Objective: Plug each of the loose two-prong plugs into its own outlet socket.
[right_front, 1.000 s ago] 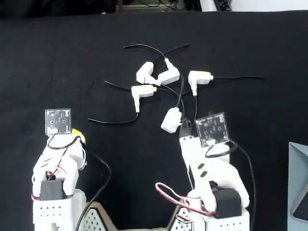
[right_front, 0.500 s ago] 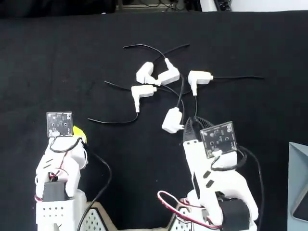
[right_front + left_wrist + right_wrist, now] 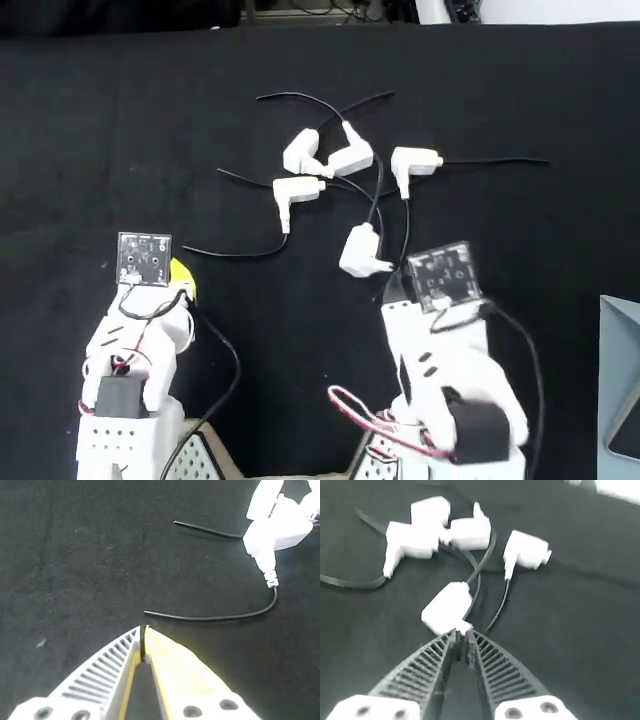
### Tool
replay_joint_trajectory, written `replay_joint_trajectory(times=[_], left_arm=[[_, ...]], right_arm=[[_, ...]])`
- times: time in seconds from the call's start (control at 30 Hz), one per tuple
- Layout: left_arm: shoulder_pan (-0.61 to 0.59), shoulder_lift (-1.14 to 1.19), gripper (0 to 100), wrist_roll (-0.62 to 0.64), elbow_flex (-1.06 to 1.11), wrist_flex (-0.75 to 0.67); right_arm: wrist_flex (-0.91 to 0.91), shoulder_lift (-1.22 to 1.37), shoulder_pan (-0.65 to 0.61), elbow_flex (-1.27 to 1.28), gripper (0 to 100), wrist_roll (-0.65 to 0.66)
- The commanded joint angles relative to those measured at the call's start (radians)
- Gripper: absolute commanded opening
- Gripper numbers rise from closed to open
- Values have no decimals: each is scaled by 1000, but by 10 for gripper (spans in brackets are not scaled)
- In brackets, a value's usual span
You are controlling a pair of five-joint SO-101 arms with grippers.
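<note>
Midway across the table, the right gripper (image 3: 462, 639), jaws together, noses the nearest white two-prong plug (image 3: 446, 608). A nudge could skid that plug into the tangled cords (image 3: 485, 555). The left gripper (image 3: 143, 636) hangs with its jaws together too.

1. The right arm's jaws stand fully closed, with no gap between the tips, which sit right at the nearest plug (image 3: 446, 609).
2. Beyond it lie a cluster of plugs (image 3: 427, 532) and a single plug (image 3: 526, 551) set apart. Black cords (image 3: 486, 556) thread between them on the dark worktop (image 3: 580, 630).
</note>
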Motion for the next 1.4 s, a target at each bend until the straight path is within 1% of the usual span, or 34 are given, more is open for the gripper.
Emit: replay_joint_trajectory(times=[0.0,0.17,0.33,0.43,0.53,0.63,0.7,0.87,0.97,1.37], left_arm=[[13,3,30,-3,19,-18],[15,-2,30,-5,21,21],[15,-3,30,-8,21,29],[15,5,30,-8,21,32],[13,2,30,-9,21,83],[15,-3,30,-9,21,127],[13,2,30,-9,21,163],[5,-2,30,-9,21,324],[5,-3,30,-9,21,394],[5,-3,30,-8,21,413]], right_arm=[[-74,-81,11,148,18,6],[-132,-81,11,300,18,5],[-184,-77,6,406,18,-2],[-183,-79,-6,404,18,-109],[-173,-81,-103,404,18,-236],[-172,-76,-189,403,18,-295],[-155,-74,-204,403,18,-298],[-37,-82,-201,403,18,-296],[-32,-82,-201,403,18,-296],[-15,-82,-201,403,19,-298]])
